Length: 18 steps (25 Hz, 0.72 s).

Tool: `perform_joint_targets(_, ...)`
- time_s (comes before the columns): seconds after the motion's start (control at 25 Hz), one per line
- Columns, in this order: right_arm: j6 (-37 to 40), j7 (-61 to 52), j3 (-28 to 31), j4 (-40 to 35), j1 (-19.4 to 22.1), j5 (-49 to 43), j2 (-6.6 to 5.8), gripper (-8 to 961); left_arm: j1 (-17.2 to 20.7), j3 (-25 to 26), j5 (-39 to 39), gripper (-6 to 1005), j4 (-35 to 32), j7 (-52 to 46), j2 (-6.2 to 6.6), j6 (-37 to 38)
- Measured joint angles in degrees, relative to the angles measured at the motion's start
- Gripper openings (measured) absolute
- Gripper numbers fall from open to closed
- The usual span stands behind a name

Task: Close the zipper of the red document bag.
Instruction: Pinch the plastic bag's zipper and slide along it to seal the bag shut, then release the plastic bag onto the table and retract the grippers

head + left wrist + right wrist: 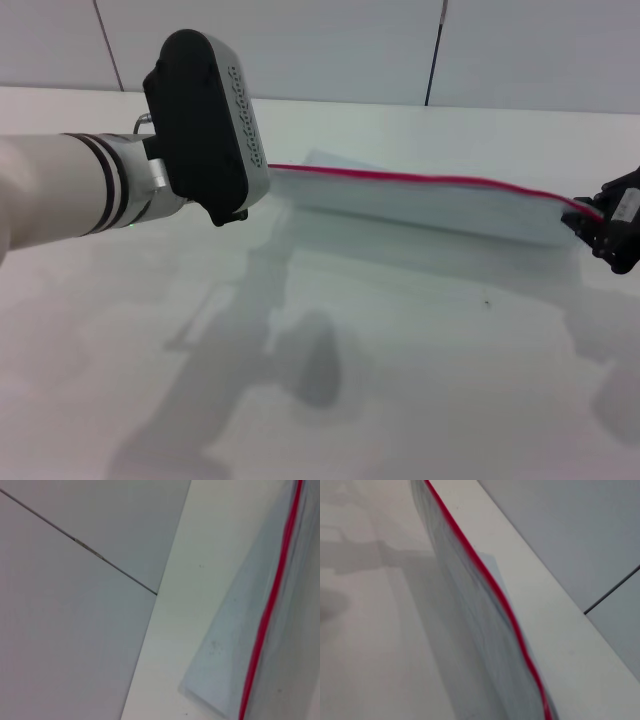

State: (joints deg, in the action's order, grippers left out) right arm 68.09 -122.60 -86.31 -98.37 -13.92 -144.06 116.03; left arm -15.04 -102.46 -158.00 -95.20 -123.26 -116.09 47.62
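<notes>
Bag: the large flat translucent pale blue-grey plastic document bag (430,208) is held up between the two grippers above the far part of the white table (400,370), near the wall.
Zipper: the thin bright red zipper strip (420,180) runs along its top long edge.
Left gripper (205,125): raised, holding the bag's left end.
Right gripper (600,225): at the bag's right end, holding the zipper.

The head camera looks forward and down over the white worktop (400,380) toward the back wall. Both wrist cameras sit close above the pale blue-grey document bag (430,208), each sharing its zipper (270,605) with the head view.
</notes>
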Motion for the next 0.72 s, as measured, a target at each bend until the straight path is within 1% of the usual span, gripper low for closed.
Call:
perform_joint_targets(0.12,0.07,-0.35,0.09,0.67,-0.27,-0.07,0.02,86,-0.39,-0.15,-0.53,84,0.38,-0.01,-0.05,0.00)
perform_joint_targets(0.24,-0.37,-0.49,0.39,0.70,-0.23,-0.08,0.12,206,-0.59,-0.05,-0.63,85,0.56,-0.47,-0.09,-0.12)
perform_joint_targets(0.32,-0.57,-0.51,0.88,0.42,-0.06,-0.08,0.17,286,-0.60,0.11,-0.64,160,0.50,-0.92,-0.14,-0.36)
perform_joint_targets(0.56,-1.45,-0.68,1.25,0.35,0.16,-0.03,0.26,477,-0.50,0.26,-0.80,395,0.09,-1.99,-0.19,-1.46)
perform_joint_targets(0.68,-4.09,-1.19,0.82,0.62,0.92,0.94,0.42,562,0.80,0.30,-1.05,522,-0.37,-3.80,-0.20,-5.39)
perform_joint_targets(0.72,-6.11,-1.36,0.32,0.58,1.61,1.84,0.48,583,1.90,0.29,-0.77,560,-0.79,-4.47,-0.20,-7.76)
